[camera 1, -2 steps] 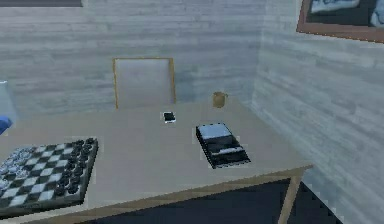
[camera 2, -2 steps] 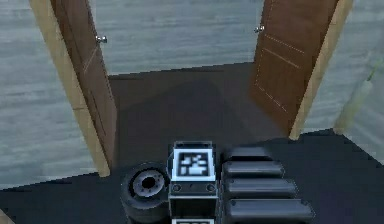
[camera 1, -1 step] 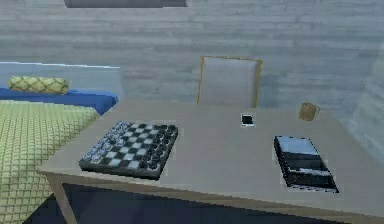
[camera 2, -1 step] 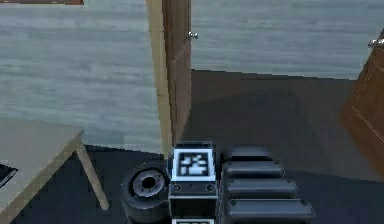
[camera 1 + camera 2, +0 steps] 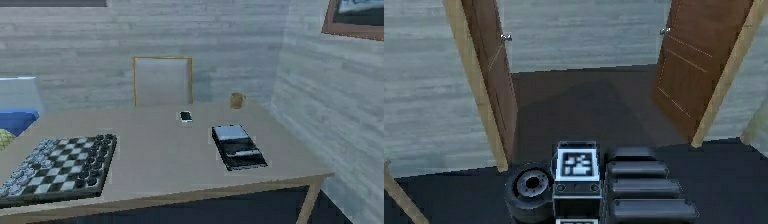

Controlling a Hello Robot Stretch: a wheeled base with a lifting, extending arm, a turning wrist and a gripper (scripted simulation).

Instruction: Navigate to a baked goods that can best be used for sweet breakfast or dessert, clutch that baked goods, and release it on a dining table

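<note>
A light wooden table [image 5: 160,148] spreads across the forward view. Near its far right corner stands a small brown blob [image 5: 237,100]; its kind is not clear. In the arm side view the arm is drawn in at the bottom edge, with a white marker square [image 5: 579,164] on top. Left of it sits the gripper's [image 5: 531,190] dark round body, low over the dark floor. The fingers' far end cannot be made out, so I cannot tell whether it holds anything.
On the table lie a chessboard [image 5: 62,168] at the front left, a small item [image 5: 185,116] and a flat black box [image 5: 237,146]. A chair [image 5: 162,80] stands behind it against the wall. Two open wooden doors [image 5: 489,70] [image 5: 689,65] flank a dark passage.
</note>
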